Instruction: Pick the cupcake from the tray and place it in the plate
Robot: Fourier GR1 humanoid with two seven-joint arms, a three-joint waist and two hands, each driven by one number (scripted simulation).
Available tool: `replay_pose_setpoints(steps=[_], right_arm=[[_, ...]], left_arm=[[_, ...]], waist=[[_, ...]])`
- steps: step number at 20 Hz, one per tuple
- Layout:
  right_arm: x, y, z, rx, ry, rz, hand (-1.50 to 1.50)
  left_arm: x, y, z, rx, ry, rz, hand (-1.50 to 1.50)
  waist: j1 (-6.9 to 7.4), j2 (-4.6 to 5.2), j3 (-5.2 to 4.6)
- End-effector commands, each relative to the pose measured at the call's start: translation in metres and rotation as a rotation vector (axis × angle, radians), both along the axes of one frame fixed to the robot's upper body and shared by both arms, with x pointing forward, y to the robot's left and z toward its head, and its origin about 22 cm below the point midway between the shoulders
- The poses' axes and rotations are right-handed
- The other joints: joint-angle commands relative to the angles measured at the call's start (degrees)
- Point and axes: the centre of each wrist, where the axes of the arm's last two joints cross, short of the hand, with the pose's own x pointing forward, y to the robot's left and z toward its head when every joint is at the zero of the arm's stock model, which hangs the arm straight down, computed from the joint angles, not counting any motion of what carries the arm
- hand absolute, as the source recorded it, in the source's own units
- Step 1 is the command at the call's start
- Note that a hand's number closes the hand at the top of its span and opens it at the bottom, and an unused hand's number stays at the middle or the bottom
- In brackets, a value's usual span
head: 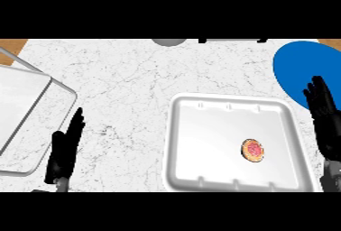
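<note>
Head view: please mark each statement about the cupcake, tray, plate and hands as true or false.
1. The cupcake lies in the white tray. True.
2. The blue plate already holds the cupcake. False: nothing lies on the visible part of the plate.
3. The right hand is curled round the cupcake. False: its fingers are straight, and it is apart from the cupcake.
4. The left hand is open and holds nothing. True.
5. The plate is left of the tray. False: it is at the upper right.

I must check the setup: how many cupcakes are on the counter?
1. The only cupcake lies in the white tray, right of its middle. No other is visible, though the view is cropped at the edges.
</note>
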Motion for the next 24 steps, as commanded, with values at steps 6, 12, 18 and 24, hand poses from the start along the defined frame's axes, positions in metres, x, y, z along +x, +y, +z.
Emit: replay_pose_setpoints(steps=[6,12,18,24], right_arm=[[0.063,0.017,0.109,0.048,-0.294,0.601,1.5],[0.074,-0.063,0.05,-0.04,-0.323,0.317,-1.5],[0.087,-0.073,0.051,-0.094,-0.323,0.486,-1.5],[0.075,-0.088,0.091,-0.453,-0.123,0.681,-1.5]], left_arm=[[0.004,-0.023,-0.004,-0.163,0.094,-0.106,0.0],[-0.001,-0.015,-0.011,-0.295,0.088,-0.154,0.0],[0.004,-0.019,-0.016,-0.293,0.103,-0.145,0.0],[-0.001,-0.025,-0.019,-0.299,0.104,-0.145,0.0]], waist=[[3.53,0.14,-1.24],[0.97,-0.03,-1.2],[0.0,-0.48,-1.3],[-0.22,-0.47,-1.39]])
